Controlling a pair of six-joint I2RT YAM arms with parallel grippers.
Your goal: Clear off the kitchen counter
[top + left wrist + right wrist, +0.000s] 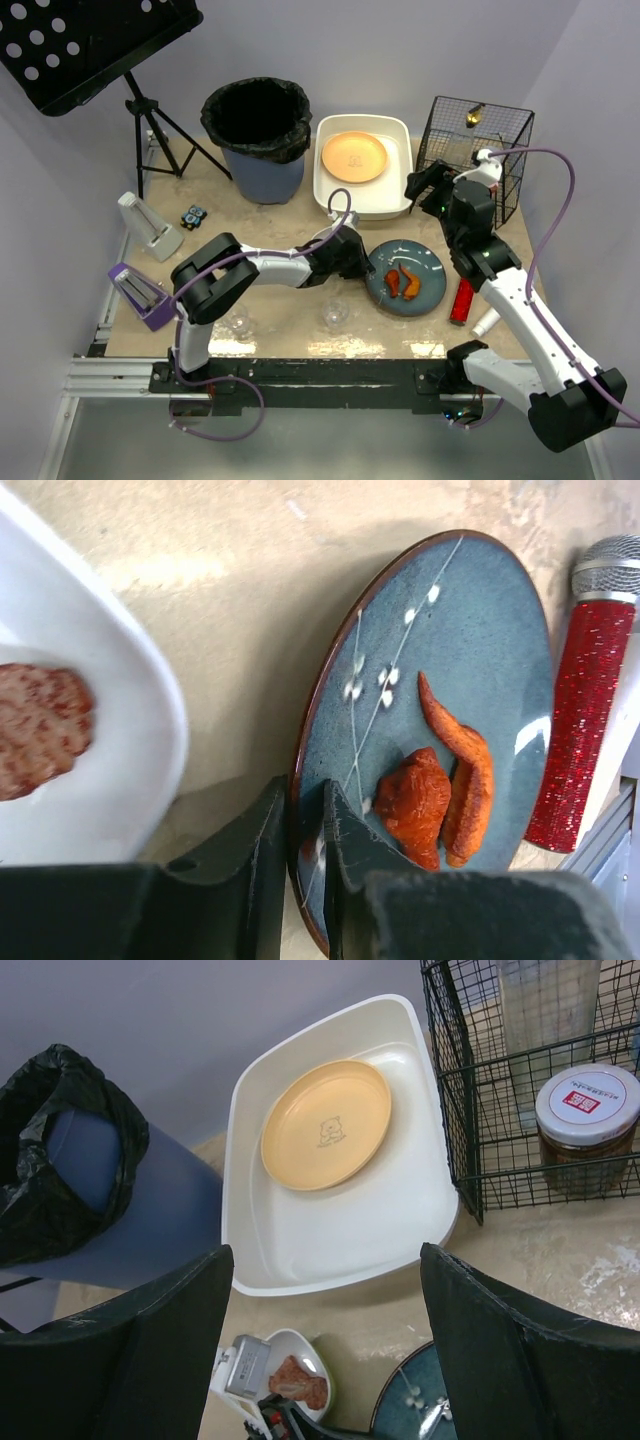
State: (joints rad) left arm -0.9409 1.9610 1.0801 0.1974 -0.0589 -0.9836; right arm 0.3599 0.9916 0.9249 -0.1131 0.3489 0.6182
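My left fingers (262, 865) pinch the rim of the blue plate (470, 630) lying on the beige surface (230, 630), my right fingers (520, 1360) are spread wide over the tub (330, 1230), and a tilted lift could slide the food (415, 800) off.

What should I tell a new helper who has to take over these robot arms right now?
Left gripper: closed on the rim of the blue plate, which lies on the kitchen counter with two orange food pieces on it.
Right gripper: open and empty, above the white tub.
Done: an orange plate is in the tub.
Left: the blue plate, the red microphone beside it, two glasses near the front edge, and a small white dish with meat.
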